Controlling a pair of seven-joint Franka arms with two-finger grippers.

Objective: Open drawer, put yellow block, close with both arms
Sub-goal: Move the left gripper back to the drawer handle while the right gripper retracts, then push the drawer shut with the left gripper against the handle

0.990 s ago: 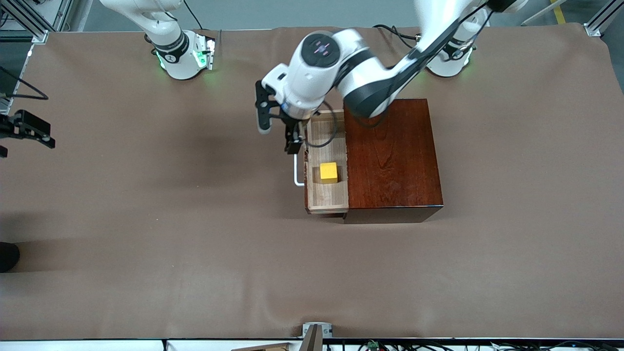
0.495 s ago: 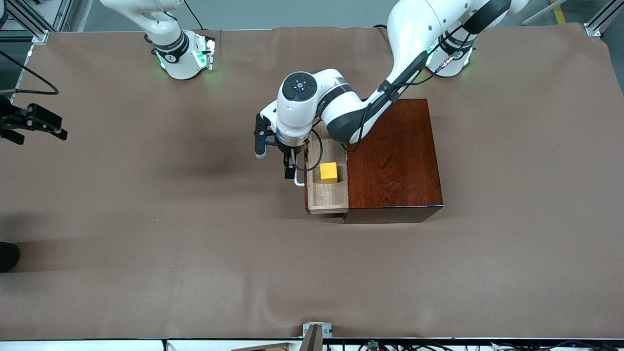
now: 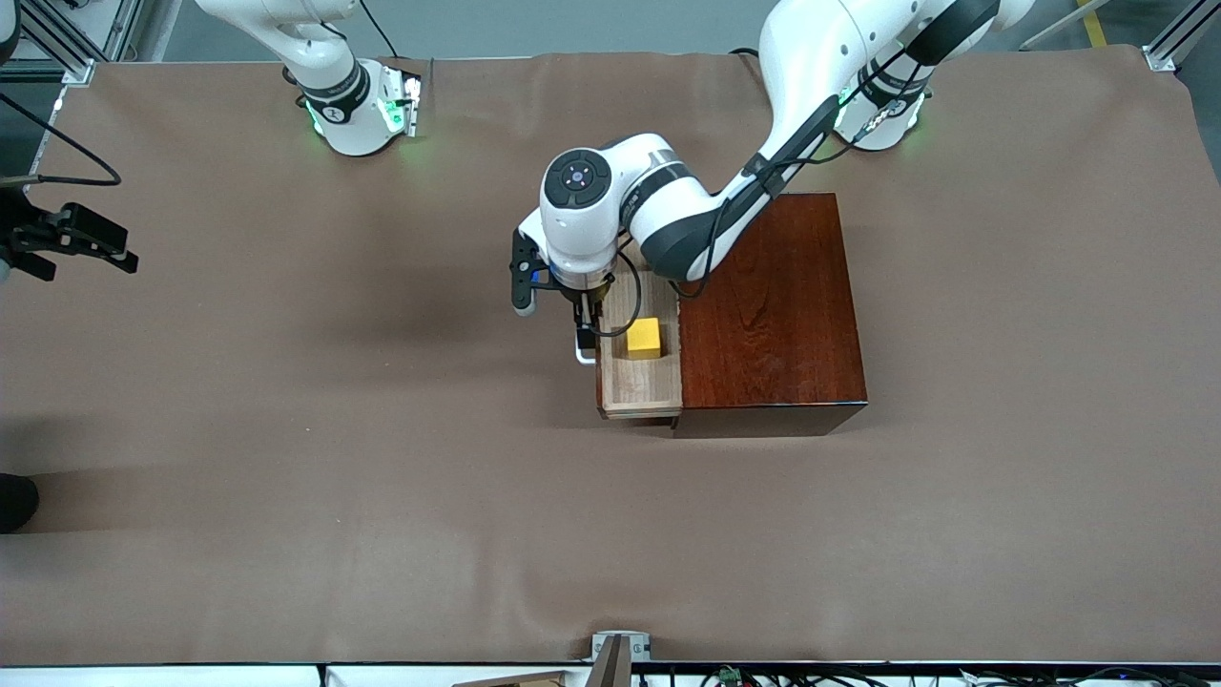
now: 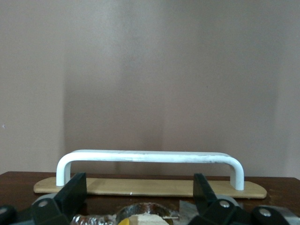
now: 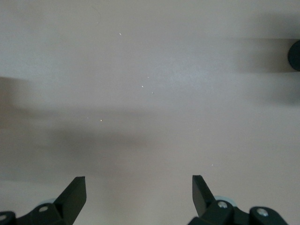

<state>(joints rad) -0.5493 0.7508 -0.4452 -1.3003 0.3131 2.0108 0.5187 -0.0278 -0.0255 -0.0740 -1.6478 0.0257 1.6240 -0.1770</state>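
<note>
Yellow block, smooth cube, in light-wood drawer, white U-bar handle

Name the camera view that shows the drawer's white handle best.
The left wrist view: the handle spans the picture whole, seen straight on, with the left gripper open just short of it. The front view shows only one end of it under the left arm. The right wrist view doesn't show it at all.

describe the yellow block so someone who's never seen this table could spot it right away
Find the reddish-brown wooden box mid-table. Its light-wood drawer stands pulled out, and the yellow block sits inside it. It is the only bright yellow thing there, a small cube.
</note>
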